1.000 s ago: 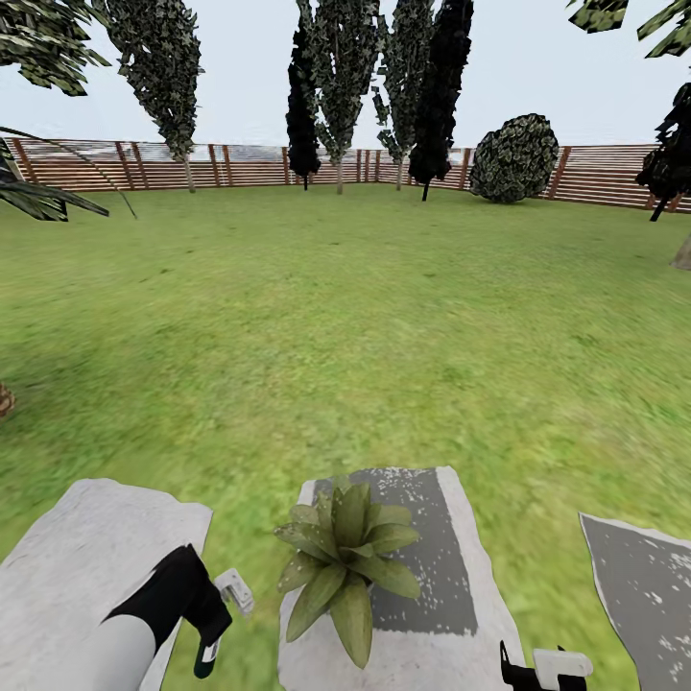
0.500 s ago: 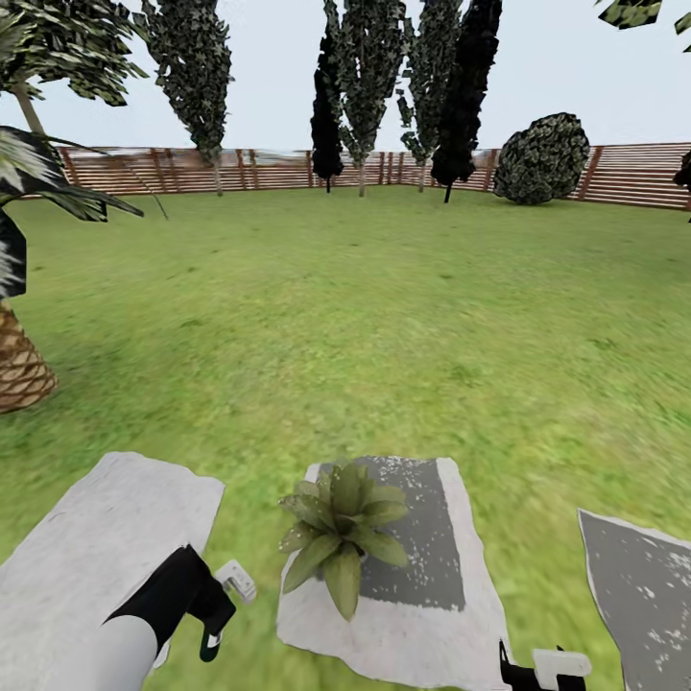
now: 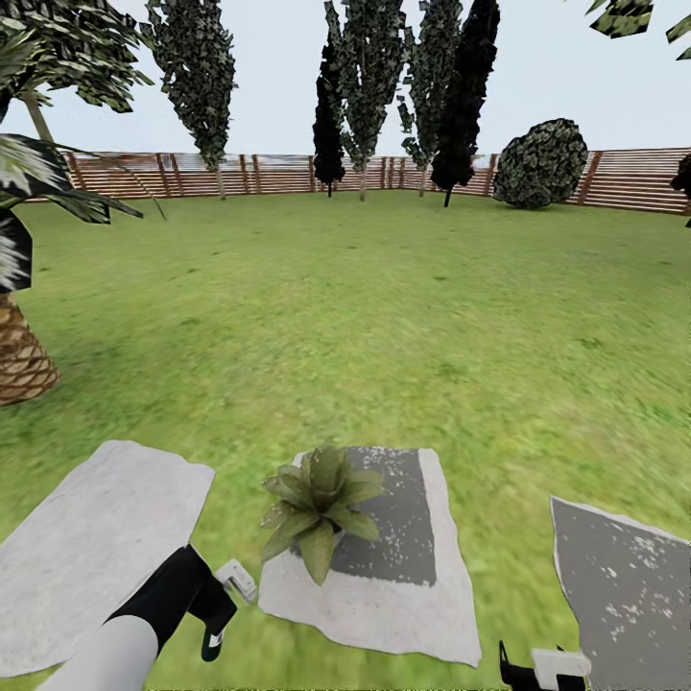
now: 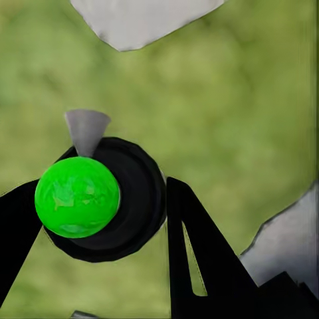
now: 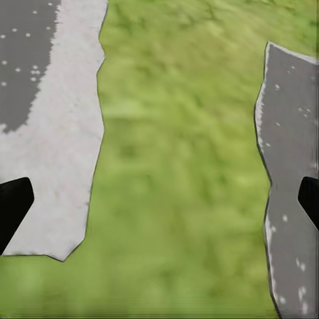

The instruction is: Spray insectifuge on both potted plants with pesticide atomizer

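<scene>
Green lawn everywhere, wooden fence out at 12 o'clock. One potted plant sits on the middle stepping stone. Left gripper is clamped round the pesticide atomizer at 7 o'clock; right gripper fingers spread wide over grass.

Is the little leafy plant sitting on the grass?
No, the potted plant sits on a grey stepping stone, with lawn around it.

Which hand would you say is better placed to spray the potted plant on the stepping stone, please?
The left. Its hand is shut on the pesticide atomizer and hangs beside the potted plant on the stepping stone. The right hand is open, holding nothing.
</scene>
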### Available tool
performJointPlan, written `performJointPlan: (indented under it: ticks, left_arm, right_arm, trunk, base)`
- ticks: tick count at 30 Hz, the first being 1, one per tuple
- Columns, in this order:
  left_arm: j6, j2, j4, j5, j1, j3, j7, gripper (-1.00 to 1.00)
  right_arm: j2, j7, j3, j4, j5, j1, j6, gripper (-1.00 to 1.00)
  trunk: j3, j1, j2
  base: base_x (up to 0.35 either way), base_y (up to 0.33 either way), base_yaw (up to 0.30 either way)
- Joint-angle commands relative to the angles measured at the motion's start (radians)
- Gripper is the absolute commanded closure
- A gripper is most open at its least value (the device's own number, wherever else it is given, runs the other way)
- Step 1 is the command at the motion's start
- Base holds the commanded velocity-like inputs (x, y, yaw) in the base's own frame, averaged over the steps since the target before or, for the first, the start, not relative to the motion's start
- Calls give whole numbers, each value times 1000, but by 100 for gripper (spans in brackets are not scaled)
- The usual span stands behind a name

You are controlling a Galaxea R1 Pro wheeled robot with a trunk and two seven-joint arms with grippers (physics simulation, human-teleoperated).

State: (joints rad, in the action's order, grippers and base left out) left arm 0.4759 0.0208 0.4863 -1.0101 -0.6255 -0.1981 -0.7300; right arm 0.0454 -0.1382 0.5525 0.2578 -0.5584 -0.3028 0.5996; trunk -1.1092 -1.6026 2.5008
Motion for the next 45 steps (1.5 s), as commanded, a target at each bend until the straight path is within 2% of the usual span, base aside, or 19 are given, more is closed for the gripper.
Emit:
performJointPlan:
  ticks: [1, 12, 16, 21, 23, 25, 26, 28, 32, 36, 37, 40, 42, 45]
  left_arm:
    - [4, -1, 2, -5, 0, -6, -6, 100]
    - [3, -4, 3, -2, 0, -6, -7, 100]
    - [3, -5, 12, -1, 0, -8, -9, 100]
    - [1, -5, 19, 36, -2, -3, -16, 100]
    - [4, 1, 20, 33, -11, 7, -50, 100]
    - [6, 7, 21, 27, -13, 9, -117, 100]
    - [7, 9, 22, 22, -15, 9, -141, 100]
    - [9, 15, 34, -14, -16, 9, -176, 100]
    - [15, 12, 43, -74, -17, 9, -191, 100]
    - [80, 10, 56, -87, -24, 10, -194, 100]
    - [101, 9, 65, -88, -33, 17, -195, 100]
    - [129, 11, 76, -98, -66, 65, -232, 100]
    - [136, 14, 79, -120, -95, 99, -312, 100]
    - [138, 16, 80, -152, -105, 113, -355, 100]
  right_arm:
    - [0, -6, 4, -2, -11, -1, 3, -100]
    - [-1, -6, 4, -3, -11, -1, 3, -100]
    - [-1, -6, 4, -3, -11, -1, 3, -100]
    - [-1, -7, 4, -2, -11, -1, 3, -100]
    - [-1, -6, 4, -2, -11, -1, 3, -100]
    - [-1, -7, 4, -2, -11, -1, 3, -100]
    - [-1, -7, 4, -3, -11, -1, 3, -100]
    - [-1, -7, 4, -3, -11, -1, 3, -100]
    - [-1, -8, 4, -3, -12, -1, 3, -100]
    - [-1, -8, 4, -13, -12, -1, 2, -100]
    - [-1, -8, 4, -21, -12, -1, 2, -100]
    - [-1, -8, 4, -27, -12, -1, 3, -100]
    - [-1, -8, 4, -29, -11, -1, 3, -100]
    - [-1, -8, 4, -29, -11, -1, 3, -100]
  trunk:
    - [-1, 0, 0]
    - [-1, 0, 0]
    - [-1, 0, 0]
    - [-1, 0, 0]
    - [-1, 0, 0]
    - [-1, 0, 0]
    - [-1, 0, 0]
    - [-1, 0, 0]
    - [-1, 0, 0]
    - [-1, 0, 0]
    - [-1, 0, 0]
    - [-1, 0, 0]
    - [-1, 0, 0]
    - [-1, 0, 0]
  base:
    - [-57, -39, 65]
    - [1, -10, 251]
    - [191, -160, 47]
    - [53, -41, 4]
    - [3, -2, 0]
    - [0, 0, 0]
    - [0, 0, 0]
    - [0, 0, 0]
    - [0, 0, 0]
    - [0, 0, 0]
    - [0, 0, 0]
    - [0, 0, 0]
    - [0, 0, 0]
    - [0, 0, 0]
